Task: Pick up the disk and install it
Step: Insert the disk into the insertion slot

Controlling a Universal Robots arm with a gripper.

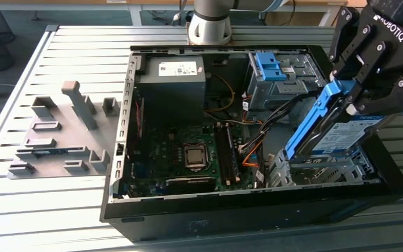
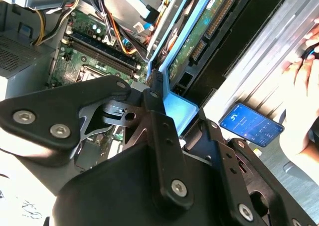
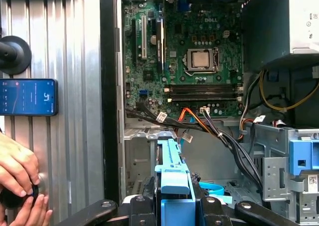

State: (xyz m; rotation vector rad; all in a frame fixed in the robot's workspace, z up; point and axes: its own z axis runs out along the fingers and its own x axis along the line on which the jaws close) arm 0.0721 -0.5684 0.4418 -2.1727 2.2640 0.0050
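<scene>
Inside the open computer case (image 1: 257, 210) on the slatted table (image 1: 48, 199), the grey power supply (image 1: 173, 84) sits at the far end beside the motherboard (image 1: 180, 152). A bundle of orange and black cables (image 1: 254, 149) runs from the board towards the metal drive cage (image 1: 320, 170) at the exterior view's right. These cables lie just beside the cage's mouth. A blue bracket (image 1: 270, 65) sits in the farther bay. Outside the case are a grey fixture plate (image 1: 61, 136), a phone (image 3: 29, 97) and a person's hand (image 3: 17, 168) resting on the table.

My pincer (image 1: 348, 102) leans down over the case's right side, closed tight on the blue carrier edge of the disk (image 1: 341, 139). The disk hangs tilted, with its lower end at the cage's top. I cannot tell whether it touches the cage.
</scene>
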